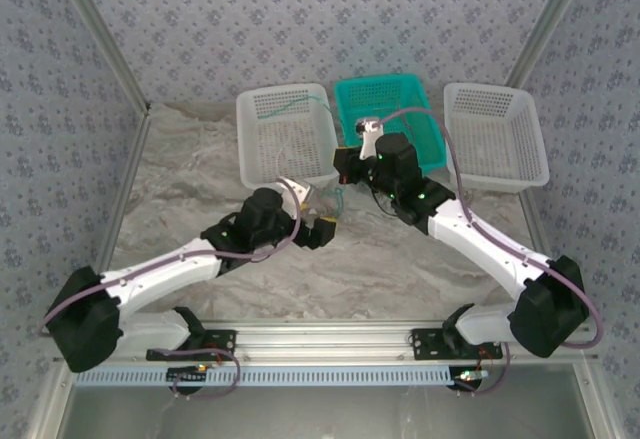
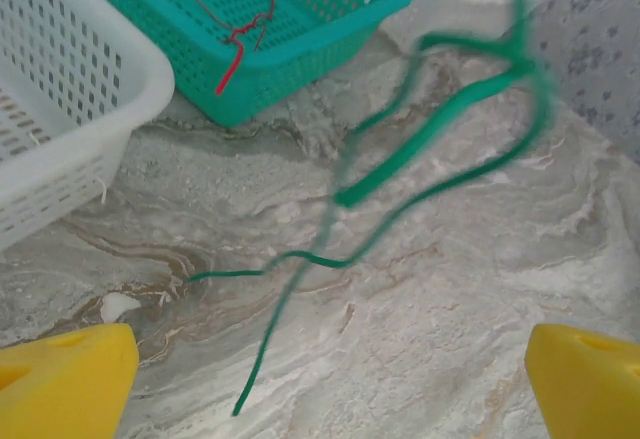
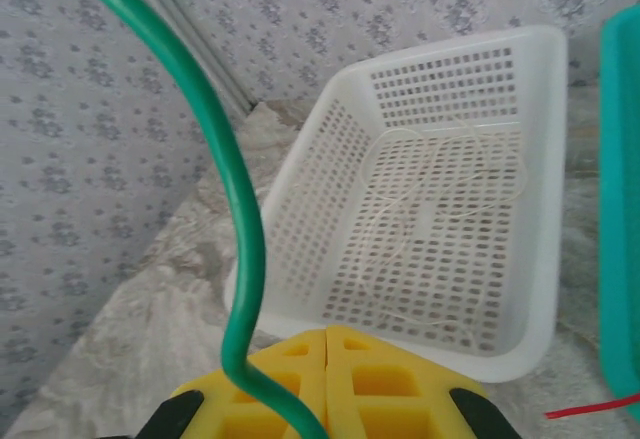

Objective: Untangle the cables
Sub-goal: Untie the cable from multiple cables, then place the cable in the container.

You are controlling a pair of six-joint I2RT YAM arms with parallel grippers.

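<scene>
A green cable point(image 2: 440, 119) dangles loose above the marble table, its free end point(image 2: 245, 399) near the surface. My right gripper point(image 3: 327, 337) is shut, and the green cable point(image 3: 235, 209) runs back over its yellow fingers point(image 3: 390, 379) and rises from them. Low beneath it, my left gripper point(image 2: 330, 359) stands wide open, with the cable hanging ahead of it and nothing between its fingers point(image 2: 65, 379). In the top view the green cable point(image 1: 338, 199) hangs between the left gripper point(image 1: 322, 227) and the right gripper point(image 1: 346, 167). A red cable point(image 2: 240, 39) lies in the teal basket point(image 2: 300, 54). A whitish cable point(image 3: 440, 189) lies in the left white basket point(image 3: 300, 259).
Three baskets stand in a row at the back: a white one point(image 1: 250, 139), the teal one point(image 1: 425, 124) and another white one point(image 1: 495, 174). Patterned walls close in the table on three sides. Bare marble point(image 1: 190, 179) lies on the left.
</scene>
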